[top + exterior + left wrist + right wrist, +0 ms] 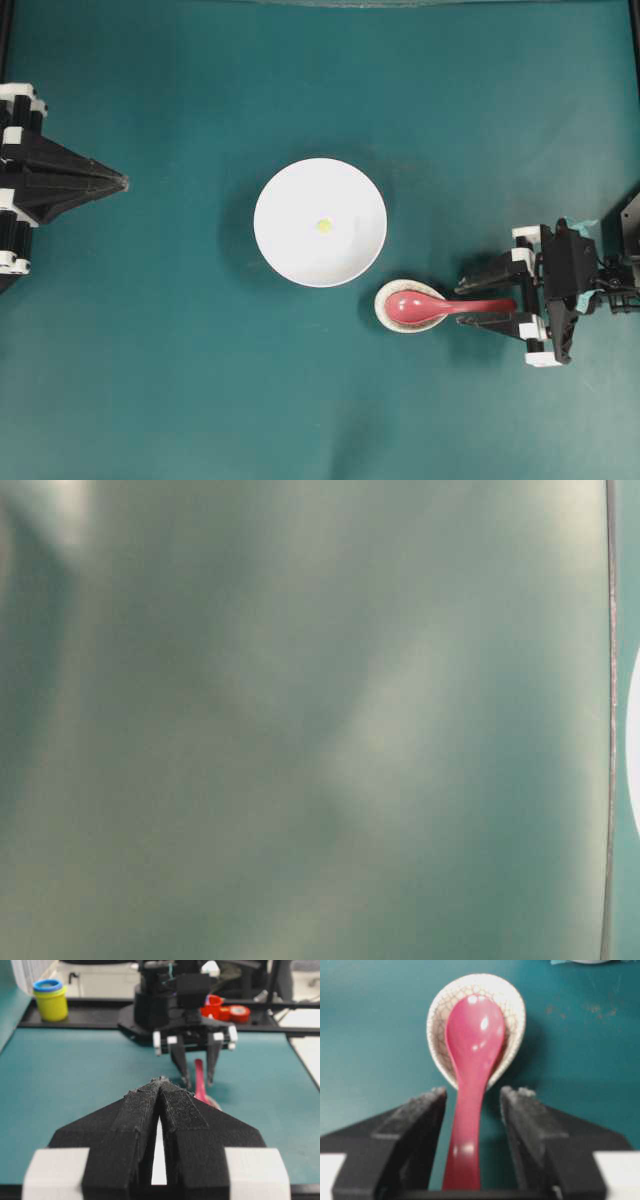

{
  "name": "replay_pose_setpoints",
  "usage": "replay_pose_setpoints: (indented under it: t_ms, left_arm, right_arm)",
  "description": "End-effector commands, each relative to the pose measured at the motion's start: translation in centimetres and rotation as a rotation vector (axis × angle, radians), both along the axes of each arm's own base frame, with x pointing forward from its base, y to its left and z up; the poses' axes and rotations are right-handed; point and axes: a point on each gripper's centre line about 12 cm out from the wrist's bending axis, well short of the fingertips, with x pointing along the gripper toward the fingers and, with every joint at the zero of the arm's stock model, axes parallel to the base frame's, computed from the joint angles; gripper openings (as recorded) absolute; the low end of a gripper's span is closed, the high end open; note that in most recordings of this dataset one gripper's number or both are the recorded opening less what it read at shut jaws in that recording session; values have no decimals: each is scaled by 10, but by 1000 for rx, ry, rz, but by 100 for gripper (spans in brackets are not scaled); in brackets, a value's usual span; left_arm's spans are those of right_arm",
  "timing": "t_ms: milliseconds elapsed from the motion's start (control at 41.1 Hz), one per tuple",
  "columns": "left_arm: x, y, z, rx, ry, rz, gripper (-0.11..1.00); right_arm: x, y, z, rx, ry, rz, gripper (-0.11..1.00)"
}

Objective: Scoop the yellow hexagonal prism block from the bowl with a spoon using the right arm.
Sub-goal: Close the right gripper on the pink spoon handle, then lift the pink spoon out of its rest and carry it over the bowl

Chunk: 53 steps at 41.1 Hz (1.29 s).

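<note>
Teal table [150,350]. White bowl [290,250] mid-table, glossy. Right claw [472,1105] spread wide, straddling the handle, not gripping. Left claw [159,1085] together, parked far off. Spoon [472,1045] rests scoop-first in speckled dish [512,1000] beside the bowl: rigid, slick, likely ceramic (chips if dropped); take mid-handle. Yellow block [323,225] in bowl centre, tiny, light, probably skids.

Right gripper [490,301]: low at the right of the table, pointing left, jaws spread wide, one finger [417,1125] on each side of the gap. Left gripper [120,182]: at the far left edge, pointing right, fingertips pressed together.
</note>
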Motion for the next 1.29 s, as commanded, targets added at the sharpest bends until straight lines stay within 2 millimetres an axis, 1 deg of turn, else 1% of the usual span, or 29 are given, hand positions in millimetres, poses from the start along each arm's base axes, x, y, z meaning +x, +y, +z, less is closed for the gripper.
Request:
replay_pose_setpoints:
  t_ms: [0, 681, 730, 852, 1046, 1265]
  left_arm:
    - [3, 0, 10, 2, -25, 1, 0]
    - [3, 0, 9, 2, -21, 1, 0]
    - [3, 0, 9, 2, -21, 1, 0]
    - [3, 0, 9, 2, -21, 1, 0]
    - [3, 0, 9, 0, -18, 1, 0]
    - [3, 0, 9, 2, -15, 1, 0]
  right_arm:
    - [4, 3, 3, 4, -17, 5, 54]
    - [5, 4, 1, 1, -2, 9, 53]
    - [5, 4, 2, 2, -3, 9, 52]
    - [4, 4, 2, 0, -2, 10, 44]
    - [6, 4, 2, -4, -5, 11, 25]
    - [12, 5, 6, 5, -24, 2, 24]
